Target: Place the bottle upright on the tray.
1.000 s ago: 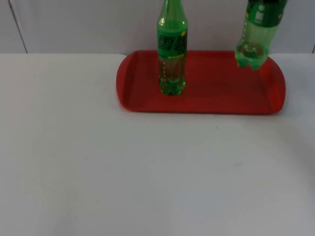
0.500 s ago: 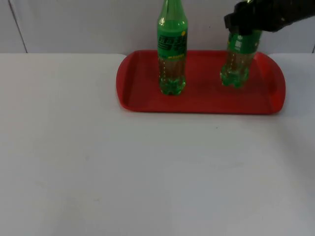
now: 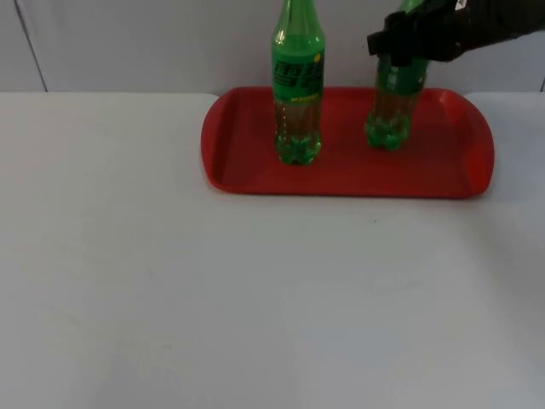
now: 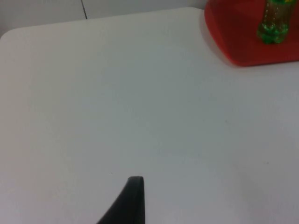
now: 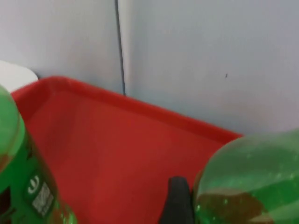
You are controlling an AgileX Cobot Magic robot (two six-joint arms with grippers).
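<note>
1. Top view: the right gripper (image 3: 415,38) pinches the upper part of a green bottle (image 3: 392,102), which stands nearly upright with its base on or just above the floor of the red tray (image 3: 341,175).
2. The bottle hangs directly below the gripper, its long axis close to vertical, leaning slightly so the base sits a little toward the left of the grip.
3. A second bottle (image 3: 297,85) stands upright on the same tray, to the left of the held one and apart from it, with bare tray floor between them.
4. Right wrist view: the held bottle's green body (image 5: 247,182) sits beside a black fingertip, the tray's rear rim (image 5: 140,105) beyond it and the second bottle (image 5: 23,177) close at the side.
5. Left wrist view: the left gripper waits over the bare white desk (image 4: 140,102), well apart from the tray; whether its fingers are spread cannot be told.
6. The right arm is plainly the nearer one, and the release likely turns on whether the base rests flat before the fingers part; contact cannot be confirmed from here.
</note>
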